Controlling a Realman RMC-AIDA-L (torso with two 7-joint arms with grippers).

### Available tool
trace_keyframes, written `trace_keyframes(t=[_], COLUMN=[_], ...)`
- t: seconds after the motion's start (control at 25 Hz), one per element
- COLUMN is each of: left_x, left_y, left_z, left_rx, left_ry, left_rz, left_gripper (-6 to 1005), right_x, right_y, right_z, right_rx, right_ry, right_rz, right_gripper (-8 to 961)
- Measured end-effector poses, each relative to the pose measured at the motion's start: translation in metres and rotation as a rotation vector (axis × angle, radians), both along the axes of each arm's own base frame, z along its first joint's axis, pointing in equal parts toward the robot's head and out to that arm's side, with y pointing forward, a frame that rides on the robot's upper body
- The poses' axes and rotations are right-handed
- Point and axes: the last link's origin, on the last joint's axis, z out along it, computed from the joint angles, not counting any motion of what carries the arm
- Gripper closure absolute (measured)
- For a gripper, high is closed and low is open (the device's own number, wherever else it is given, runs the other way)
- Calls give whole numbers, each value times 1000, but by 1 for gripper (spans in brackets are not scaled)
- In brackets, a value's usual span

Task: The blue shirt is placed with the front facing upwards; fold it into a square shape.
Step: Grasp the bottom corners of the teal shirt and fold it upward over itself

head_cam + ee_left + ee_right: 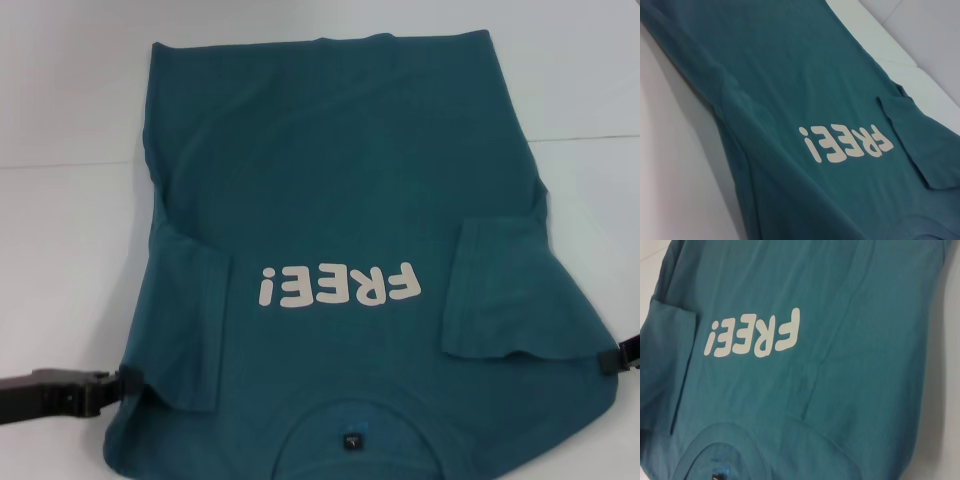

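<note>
The blue shirt (340,200) lies flat on the white table, front up, with white "FREE!" letters (335,287) on the chest. Its collar and small dark label (350,440) are at the near edge and the hem is at the far side. Both sleeves are folded inward onto the body, the left one (190,330) and the right one (495,290). My left gripper (122,385) sits at the shirt's near left shoulder edge and touches the cloth. My right gripper (612,362) sits at the near right shoulder edge. The shirt also fills the left wrist view (790,100) and the right wrist view (815,380).
The white table (70,230) shows bare on both sides of the shirt and beyond the hem. A faint seam (60,163) crosses the tabletop behind the shirt's middle.
</note>
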Motion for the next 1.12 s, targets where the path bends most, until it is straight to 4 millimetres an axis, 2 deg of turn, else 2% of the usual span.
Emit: trace_keyframes(t=[0.24, 0.56, 0.84, 1.12], left_x=[-4, -5, -11, -16], left_y=[-20, -52, -79, -93], left_z=[-2, 0, 4, 6], left_rx=[-56, -127, -156, -161], left_ry=[-55, -170, -233, -253], left_rz=[17, 36, 69, 89], left_gripper=[998, 997, 997, 997], right_x=[7, 23, 33, 36], right_y=[-18, -55, -78, -95], right_z=[2, -1, 8, 9], right_rx=[-33, -90, -83, -105], right_ry=[28, 74, 98, 114], right_rz=[5, -28, -65, -80], right_gripper=[918, 918, 918, 918])
